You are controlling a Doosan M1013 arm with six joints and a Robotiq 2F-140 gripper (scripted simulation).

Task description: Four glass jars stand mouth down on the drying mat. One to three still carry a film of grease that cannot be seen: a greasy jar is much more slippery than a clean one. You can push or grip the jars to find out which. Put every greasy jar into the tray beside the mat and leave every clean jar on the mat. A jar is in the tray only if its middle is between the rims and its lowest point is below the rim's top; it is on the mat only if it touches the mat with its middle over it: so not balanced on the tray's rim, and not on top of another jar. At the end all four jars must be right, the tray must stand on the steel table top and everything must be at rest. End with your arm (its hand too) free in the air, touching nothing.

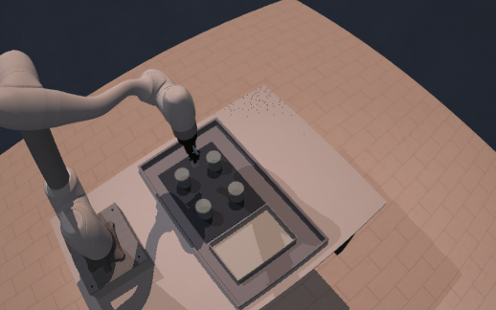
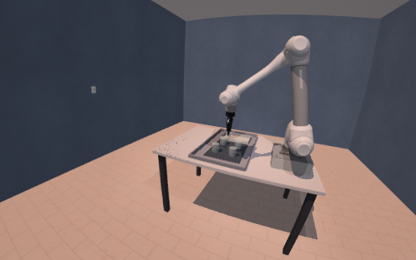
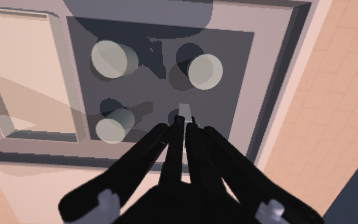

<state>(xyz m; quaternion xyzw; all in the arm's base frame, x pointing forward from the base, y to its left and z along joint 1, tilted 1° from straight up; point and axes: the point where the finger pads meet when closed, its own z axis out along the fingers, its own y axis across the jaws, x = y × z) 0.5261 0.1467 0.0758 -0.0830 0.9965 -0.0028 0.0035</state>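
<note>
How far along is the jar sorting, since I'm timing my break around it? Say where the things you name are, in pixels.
Nothing looks sorted: all four pale glass jars [image 1: 214, 158] stand on the dark drying mat [image 1: 217, 187]. The black gripper [image 1: 193, 158] [image 2: 228, 134] is shut, holding nothing. Any greasy jars must still go into the cream rectangular tray [image 1: 239, 254].
</note>
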